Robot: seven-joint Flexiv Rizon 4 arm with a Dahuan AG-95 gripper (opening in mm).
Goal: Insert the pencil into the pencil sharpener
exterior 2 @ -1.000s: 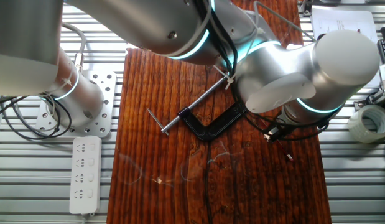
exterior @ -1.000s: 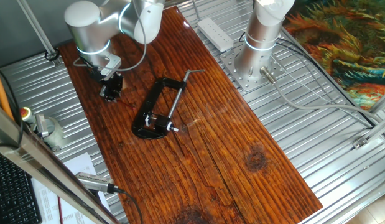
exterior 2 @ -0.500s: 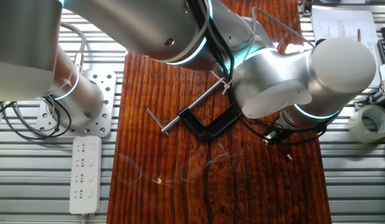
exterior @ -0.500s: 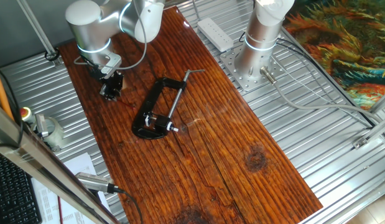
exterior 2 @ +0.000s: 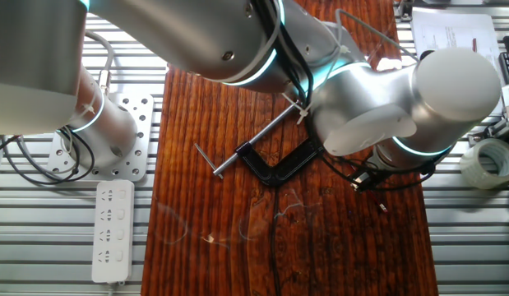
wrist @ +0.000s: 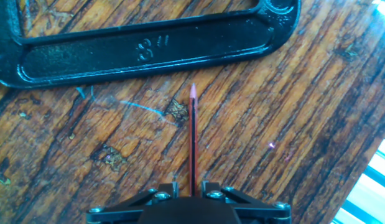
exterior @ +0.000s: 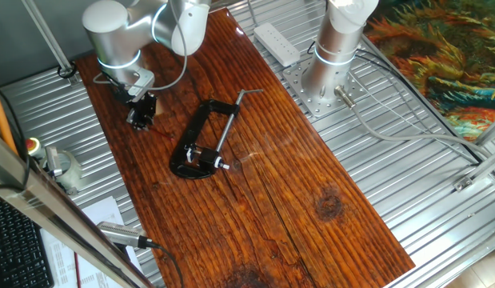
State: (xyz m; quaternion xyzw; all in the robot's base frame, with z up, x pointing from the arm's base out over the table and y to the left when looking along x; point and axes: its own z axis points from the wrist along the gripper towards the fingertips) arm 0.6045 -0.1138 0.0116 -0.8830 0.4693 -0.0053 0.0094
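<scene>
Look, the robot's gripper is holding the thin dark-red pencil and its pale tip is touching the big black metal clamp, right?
Not quite. The gripper does hold the thin dark-red pencil, but in the hand view its pale tip stops short of the big black metal clamp; bare wood shows between them.

table (exterior: 311,200) — dark red wood planks | surround (exterior: 407,184) — ribbed metal | power strip (exterior 2: 112,230) — white

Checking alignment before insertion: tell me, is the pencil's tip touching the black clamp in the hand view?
No, the pencil tip stops short of the clamp, with bare wood showing between them.
</scene>
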